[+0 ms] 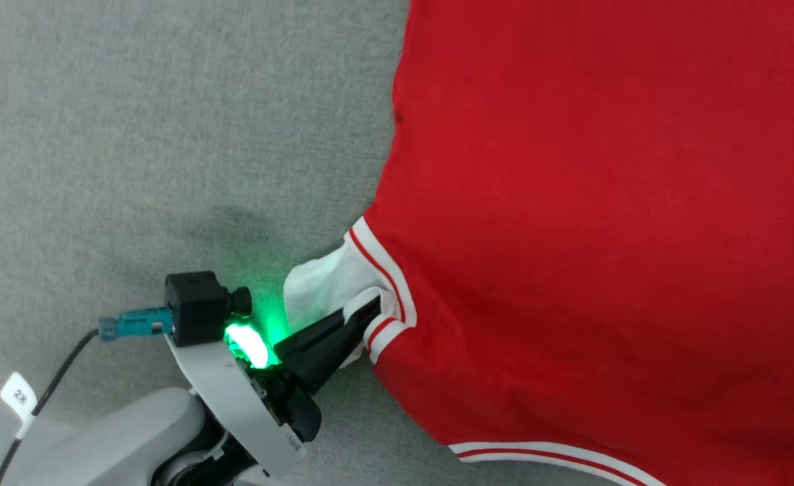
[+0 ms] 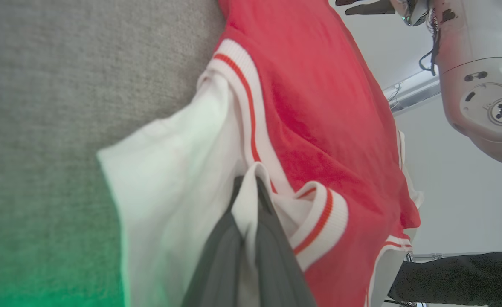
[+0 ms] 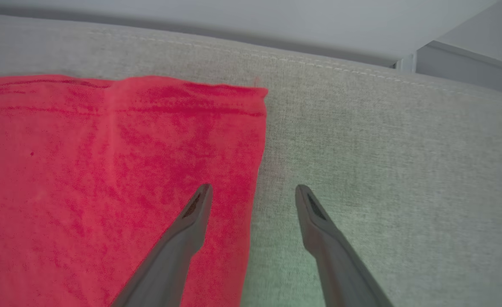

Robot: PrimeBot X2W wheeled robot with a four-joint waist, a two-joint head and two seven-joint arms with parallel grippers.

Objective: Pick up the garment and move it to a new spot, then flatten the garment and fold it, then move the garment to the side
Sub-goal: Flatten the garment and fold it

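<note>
The left claw is clamped shut on a fold of the white sleeve, just beside the striped trim where sleeve meets body. To the right of that claw the garment spreads broad and mostly flat over the grey cloth-covered surface, plain red side up. Farther right, the right claw stands wide open and holds nothing. One of its fingers is over the red cloth and the other over bare grey, with a hem corner just ahead of it. The jersey looks light, soft and limp, so it will probably sag and stretch from a single pinch. It is likely best taken at the firmer edges, the ribbed trim or the stitched hem, with both claws keeping it spread.
</note>
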